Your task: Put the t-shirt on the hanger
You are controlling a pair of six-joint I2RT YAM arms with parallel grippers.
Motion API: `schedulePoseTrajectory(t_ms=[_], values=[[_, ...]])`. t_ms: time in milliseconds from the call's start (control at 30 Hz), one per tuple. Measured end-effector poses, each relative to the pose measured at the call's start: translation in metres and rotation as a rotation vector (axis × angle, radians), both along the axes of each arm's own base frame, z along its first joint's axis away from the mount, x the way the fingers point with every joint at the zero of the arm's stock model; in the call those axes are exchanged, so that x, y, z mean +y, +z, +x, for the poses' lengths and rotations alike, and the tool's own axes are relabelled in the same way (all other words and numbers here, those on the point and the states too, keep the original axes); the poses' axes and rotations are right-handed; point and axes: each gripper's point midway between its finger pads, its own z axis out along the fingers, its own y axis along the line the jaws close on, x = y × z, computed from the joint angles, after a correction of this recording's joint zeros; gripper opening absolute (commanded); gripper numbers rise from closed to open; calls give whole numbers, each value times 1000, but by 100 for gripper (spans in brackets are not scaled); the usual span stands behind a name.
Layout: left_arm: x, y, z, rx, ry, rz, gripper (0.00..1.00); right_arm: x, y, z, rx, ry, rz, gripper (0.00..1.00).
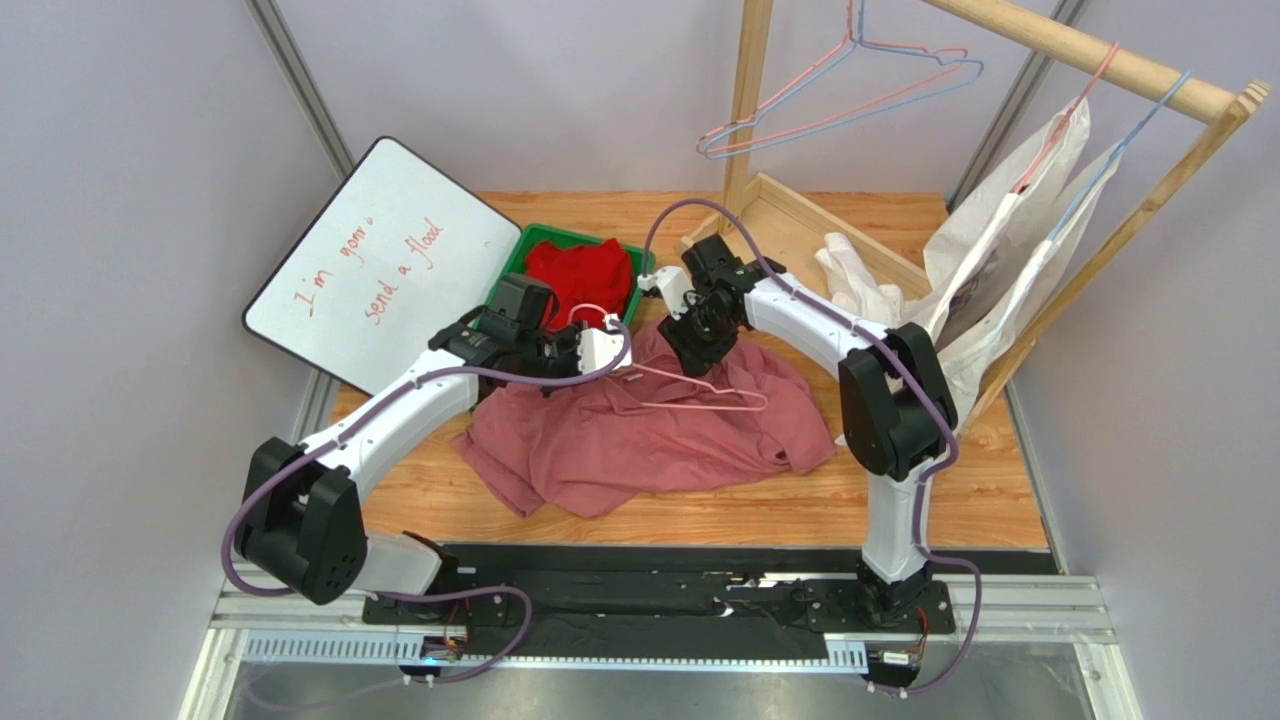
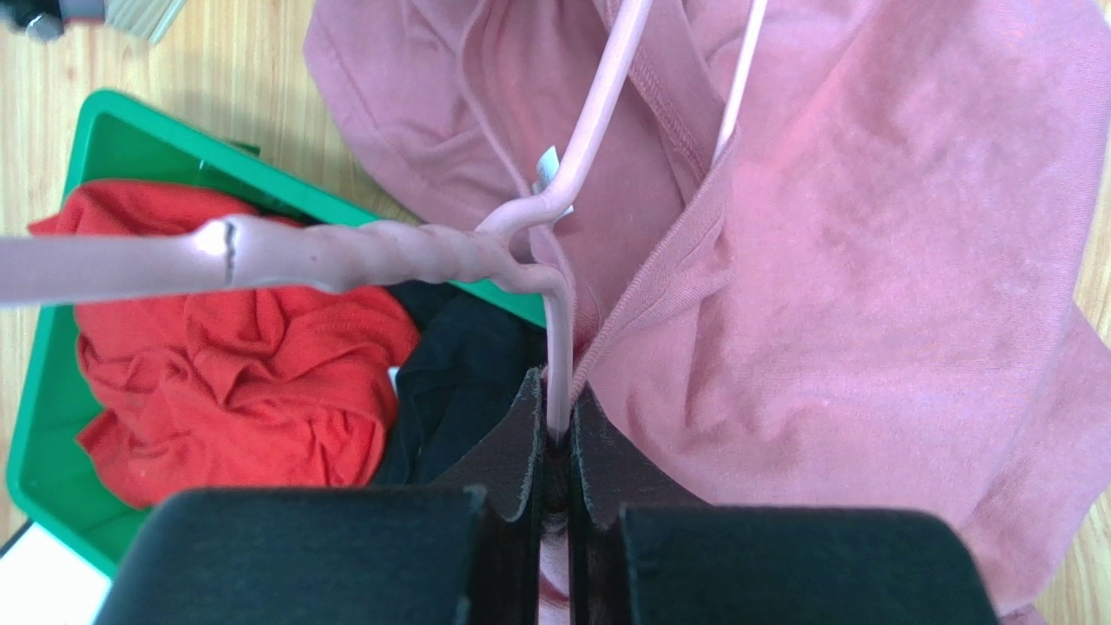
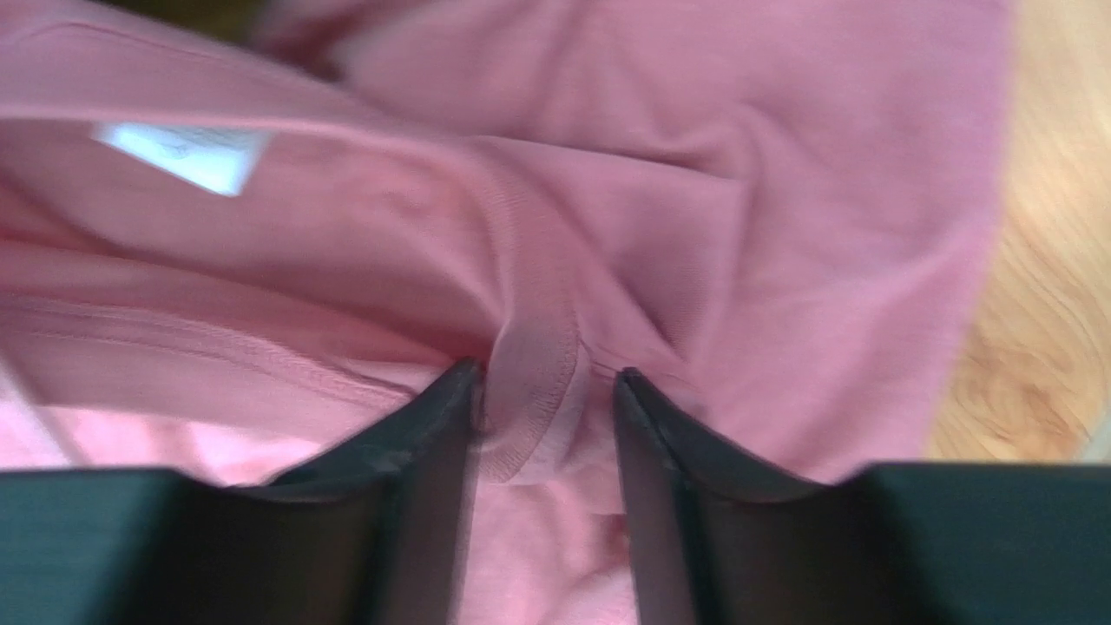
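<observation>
The dusty rose-pink t-shirt [image 1: 646, 435] lies crumpled on the wooden table, in front of the green bin. The pink wire hanger [image 1: 706, 393] lies partly on it, its hook toward the bin. My left gripper [image 1: 601, 348] is shut on the hanger's wire just below the twisted neck [image 2: 391, 254], in the left wrist view [image 2: 558, 417], with the t-shirt [image 2: 848, 261] beside it. My right gripper [image 1: 694, 342] is at the shirt's far edge. In the right wrist view [image 3: 541, 391] its jaws stand apart around the folded collar band [image 3: 532, 365] of the t-shirt [image 3: 730, 195].
A green bin [image 1: 526, 248] holds a red garment [image 1: 583, 275] and a black one [image 2: 457, 378]. A whiteboard [image 1: 383, 263] leans at the left. A wooden rack [image 1: 1082, 53] with wire hangers [image 1: 842, 90] and white bags [image 1: 1007, 225] stands at the right, above a wooden crate [image 1: 796, 225].
</observation>
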Motion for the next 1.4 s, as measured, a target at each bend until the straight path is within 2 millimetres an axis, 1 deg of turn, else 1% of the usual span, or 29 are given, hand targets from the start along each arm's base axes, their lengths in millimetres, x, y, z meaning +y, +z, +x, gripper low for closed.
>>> schedulePoseTrajectory(t_ms=[33, 67, 100, 167, 233, 300, 367, 433, 533, 633, 767, 900, 967, 1033, 1133, 1233, 1300, 1333, 1400], values=[[1, 0, 1, -1, 9, 3, 0, -3, -1, 3, -14, -4, -16, 23], [3, 1, 1, -3, 22, 7, 0, -7, -2, 6, -22, -11, -28, 8], [4, 2, 2, -5, 33, 11, 0, -11, -2, 8, -26, -19, -37, 0], [9, 4, 5, -13, 67, 17, 0, -21, -4, 10, -27, -33, -50, 0], [16, 8, 7, -28, 106, 19, 0, -36, -5, 10, -13, -58, -60, 0], [26, 12, 11, -56, 153, 25, 0, -54, -2, 9, 5, -92, -60, 0], [37, 15, 16, -83, 202, 33, 0, -68, 6, 10, 14, -124, -42, 0], [45, 14, 20, -98, 240, 48, 0, -79, 18, 12, 8, -153, -13, 0], [51, 10, 23, -109, 263, 70, 0, -84, 36, 13, -9, -169, 32, 0], [56, 6, 27, -115, 282, 98, 0, -81, 49, 7, -12, -159, 68, 0], [60, -6, 33, -102, 298, 143, 0, -74, 66, 0, 0, -145, 119, 0], [56, -14, 37, -77, 293, 197, 0, -64, 86, 0, -5, -124, 173, 0], [53, -14, 39, -66, 291, 214, 0, -61, 97, -2, -11, -113, 196, 0], [47, -11, 39, -65, 283, 217, 0, -57, 109, -6, -15, -95, 224, 0], [32, 1, 37, -73, 256, 199, 0, -46, 125, -17, -23, -55, 263, 0], [9, 18, 32, -82, 204, 153, 0, -31, 138, -28, -28, -3, 291, 0], [-8, 31, 28, -90, 160, 114, 0, -16, 148, -35, -34, 46, 312, 0], [-13, 35, 26, -93, 146, 99, 0, -9, 153, -39, -35, 67, 324, 3], [-21, 44, 21, -94, 123, 69, 0, 1, 162, -45, -40, 107, 345, 13]])
